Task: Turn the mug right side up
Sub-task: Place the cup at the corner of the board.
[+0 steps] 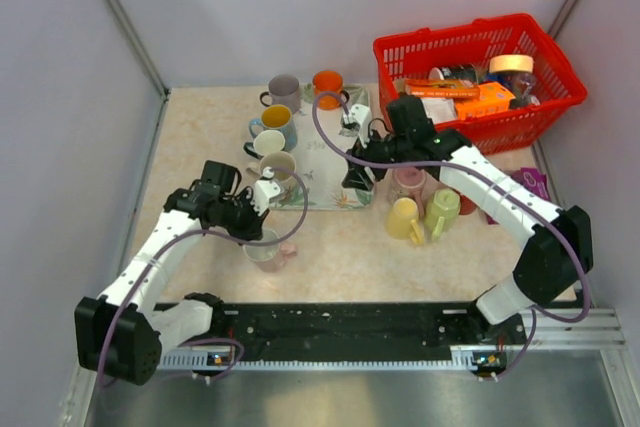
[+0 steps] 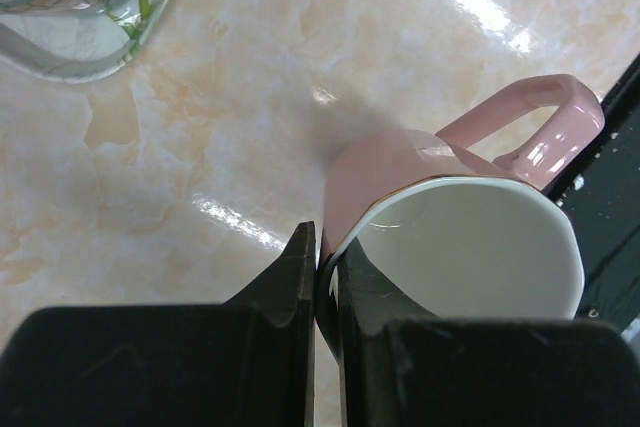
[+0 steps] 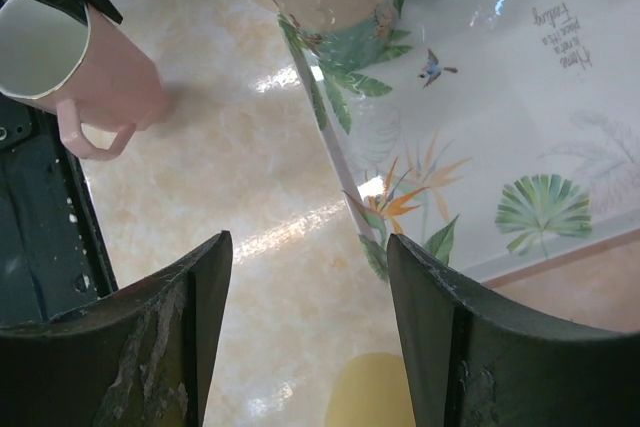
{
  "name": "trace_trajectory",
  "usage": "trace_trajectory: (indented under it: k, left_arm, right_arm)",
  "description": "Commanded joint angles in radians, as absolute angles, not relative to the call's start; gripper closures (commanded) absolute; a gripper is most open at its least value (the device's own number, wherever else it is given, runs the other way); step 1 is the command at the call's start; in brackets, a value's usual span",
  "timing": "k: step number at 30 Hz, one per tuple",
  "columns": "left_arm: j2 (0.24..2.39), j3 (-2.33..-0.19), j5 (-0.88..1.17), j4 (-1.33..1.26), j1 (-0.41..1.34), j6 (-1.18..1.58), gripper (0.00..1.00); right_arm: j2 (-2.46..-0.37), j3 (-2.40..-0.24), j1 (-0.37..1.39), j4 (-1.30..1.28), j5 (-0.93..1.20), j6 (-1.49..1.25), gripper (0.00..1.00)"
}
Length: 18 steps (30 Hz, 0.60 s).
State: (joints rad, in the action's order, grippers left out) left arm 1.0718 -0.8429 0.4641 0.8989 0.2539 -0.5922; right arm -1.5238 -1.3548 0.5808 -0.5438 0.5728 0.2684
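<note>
Just off the floral tray's (image 1: 322,175) near-left corner, judge the pink mug (image 2: 455,247) stiff, glossy, likely slippery and breakable, pinched through its rim wall by the clamped left gripper (image 2: 318,252), handle free as a surer hold, right gripper (image 3: 308,252) spread empty above the tray's near edge.

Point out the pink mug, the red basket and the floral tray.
pink mug (image 2: 460,237): left wrist view, white inside wall.
red basket (image 1: 525,125): top view, front wall.
floral tray (image 3: 520,117): right wrist view, bare surface.
</note>
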Motion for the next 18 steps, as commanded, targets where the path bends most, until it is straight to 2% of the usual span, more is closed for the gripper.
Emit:
trace_trajectory:
  k: [1, 8, 14, 18]
  left_arm:
    - [1.1, -0.833, 0.44, 0.767, 0.259, -0.537, 1.0]
    - [1.094, -0.781, 0.383, 0.663, 0.261, -0.495, 1.0]
    - [1.065, -0.833, 0.385, 0.725, 0.261, -0.469, 0.59]
    - [0.976, -0.919, 0.345, 0.804, 0.259, -0.448, 0.47]
  right_arm:
    - [-1.491, -1.353, 0.586, -0.541, 0.563, 0.322, 0.37]
    - [-1.519, -1.381, 0.589, -0.558, 0.563, 0.331, 0.37]
    - [-1.542, -1.361, 0.655, -0.581, 0.456, 0.417, 0.34]
    - [-1.566, -1.356, 0.699, -0.598, 0.471, 0.433, 0.34]
